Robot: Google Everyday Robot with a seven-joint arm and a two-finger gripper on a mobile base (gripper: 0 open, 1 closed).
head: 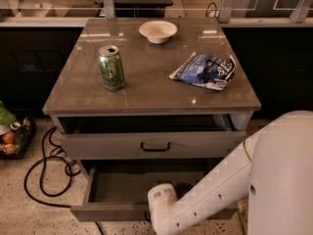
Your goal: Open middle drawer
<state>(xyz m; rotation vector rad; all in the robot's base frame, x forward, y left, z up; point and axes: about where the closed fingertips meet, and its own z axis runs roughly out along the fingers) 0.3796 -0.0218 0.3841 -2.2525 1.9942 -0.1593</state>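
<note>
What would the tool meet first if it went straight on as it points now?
Hard to say: the tool is hidden below the white wrist, at the front edge of the middle drawer. Going by the wrist's line, probably that drawer front first.

A grey counter [151,77] stands on a speckled floor [29,214], its glossy top catching overhead light. Dark low cabinets [29,53] run behind it, left and right. A black cable [36,180] loops on the floor at left, beside a basket [17,141].
</note>
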